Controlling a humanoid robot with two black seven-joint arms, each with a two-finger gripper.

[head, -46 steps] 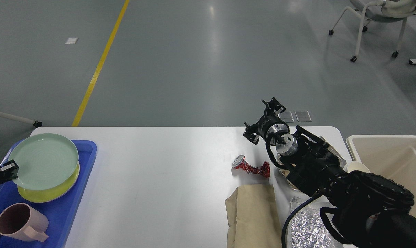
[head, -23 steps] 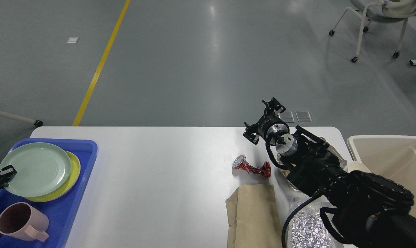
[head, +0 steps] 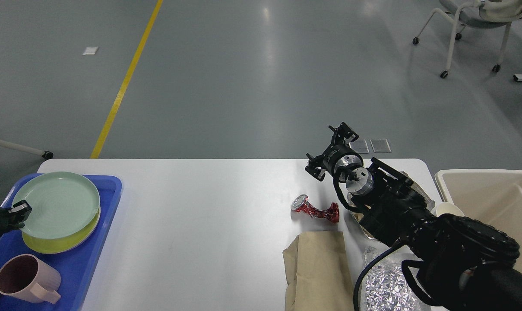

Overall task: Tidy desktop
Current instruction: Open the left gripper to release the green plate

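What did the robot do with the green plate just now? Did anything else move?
The left gripper has let go of the green plate. The plate was up and tilted a second ago, sank flat onto the yellow plate, and now rests there. The right gripper, pink mug, red wrapper and brown paper bag stayed put.

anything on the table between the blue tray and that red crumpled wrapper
No. In the head view the desktop is bare between the blue tray and the red wrapper.
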